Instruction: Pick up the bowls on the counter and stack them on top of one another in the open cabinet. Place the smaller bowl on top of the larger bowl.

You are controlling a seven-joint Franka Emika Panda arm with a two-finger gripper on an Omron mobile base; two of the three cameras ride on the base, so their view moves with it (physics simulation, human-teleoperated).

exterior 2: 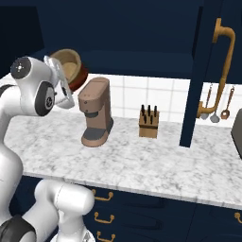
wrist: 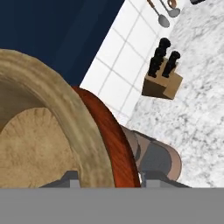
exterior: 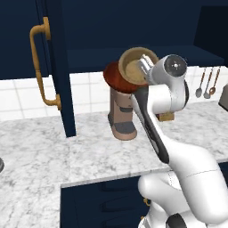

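From the left base view, the smaller bowl (exterior: 136,66) was held tilted in front of the open cabinet (exterior: 142,26), nested against the larger bowl (exterior: 116,78), both raised well above the desk (exterior: 89,151) and over the coffee machine (exterior: 122,113); the gripper (exterior: 144,64) sat at the tan bowl's rim, grasping it as far as I could judge, though its tips were hard to make out. The cabinet door (exterior: 55,67) with its brass handle (exterior: 41,67) stood swung out. From the right base view, the tan bowl (exterior 2: 67,64) was held up inside the reddish one (exterior 2: 81,75) just below the upper cabinet, with the knife block (exterior 2: 148,123) well apart on the marble. In the hand view, one finger (wrist: 65,178) lay inside the tan wall (wrist: 57,113) and the other outside it, the red rim (wrist: 111,140) just behind. Both bowls looked stiff, light and glossy, so probably slippery; a rim pinch seemed the workable hold, kept level.
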